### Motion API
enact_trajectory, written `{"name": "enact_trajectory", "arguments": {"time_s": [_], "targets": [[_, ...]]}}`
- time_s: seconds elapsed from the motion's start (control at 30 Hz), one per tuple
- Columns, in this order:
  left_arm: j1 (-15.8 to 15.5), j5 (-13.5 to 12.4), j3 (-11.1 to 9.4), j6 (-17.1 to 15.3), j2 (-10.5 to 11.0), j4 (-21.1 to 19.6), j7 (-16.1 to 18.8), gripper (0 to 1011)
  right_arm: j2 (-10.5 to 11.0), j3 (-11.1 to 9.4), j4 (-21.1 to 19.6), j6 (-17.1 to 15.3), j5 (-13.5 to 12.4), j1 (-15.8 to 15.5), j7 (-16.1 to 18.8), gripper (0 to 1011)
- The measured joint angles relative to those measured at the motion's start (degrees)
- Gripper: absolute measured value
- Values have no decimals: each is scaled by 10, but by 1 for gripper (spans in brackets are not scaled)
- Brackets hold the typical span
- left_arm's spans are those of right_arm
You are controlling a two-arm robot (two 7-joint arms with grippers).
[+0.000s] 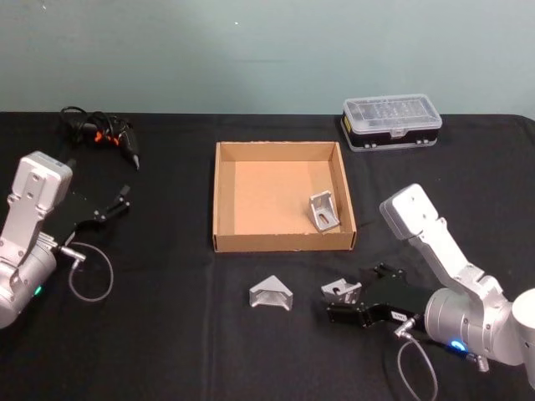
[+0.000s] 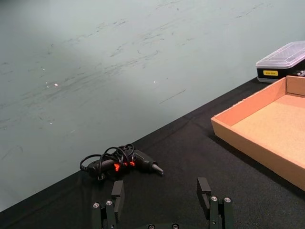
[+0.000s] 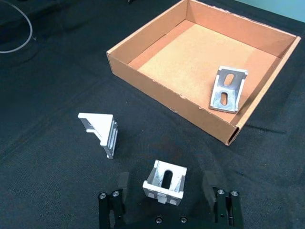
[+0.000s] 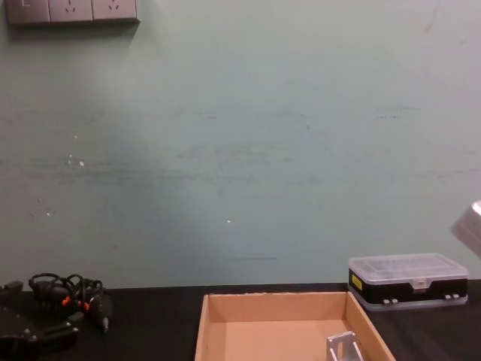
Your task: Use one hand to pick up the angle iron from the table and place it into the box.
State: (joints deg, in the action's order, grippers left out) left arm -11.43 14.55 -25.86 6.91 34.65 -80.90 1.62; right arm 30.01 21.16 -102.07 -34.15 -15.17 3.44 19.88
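Right gripper (image 3: 165, 185), jaws apart, straddles an angle iron (image 3: 167, 176) — the box (image 3: 167, 95) just ahead. Left gripper (image 2: 161, 186) idles, likewise spread

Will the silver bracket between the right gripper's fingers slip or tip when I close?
The small silver metal angle bracket looks rigid and shouldn't bend. Its smooth faces might slip in the open right gripper; sitting flat, it probably won't tip.

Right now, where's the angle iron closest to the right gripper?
In the head view that angle iron sits on the table, right side, in front of the box, between the open right gripper's fingers; a second angle iron lies to its left.
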Motion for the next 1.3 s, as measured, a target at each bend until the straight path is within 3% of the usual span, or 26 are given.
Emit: {"name": "enact_trajectory", "arguments": {"time_s": [0.13, 0.57, 0.9, 1.13, 1.3], "targets": [[0, 0, 0, 0, 0, 0, 0, 1000, -1, 0, 1, -1, 4, 1, 3, 906], [0, 0, 0, 0, 0, 0, 0, 1000, -2, -4, -2, -1, 20, -3, 8, 494], [0, 0, 0, 0, 0, 0, 0, 1000, -1, -10, -11, 2, 29, -8, 13, 472], [0, 0, 0, 0, 0, 0, 0, 1000, 3, -25, -41, 2, 28, -12, 17, 471], [0, 0, 0, 0, 0, 0, 0, 1000, 2, -29, -62, 1, 25, 2, 22, 471]]}}
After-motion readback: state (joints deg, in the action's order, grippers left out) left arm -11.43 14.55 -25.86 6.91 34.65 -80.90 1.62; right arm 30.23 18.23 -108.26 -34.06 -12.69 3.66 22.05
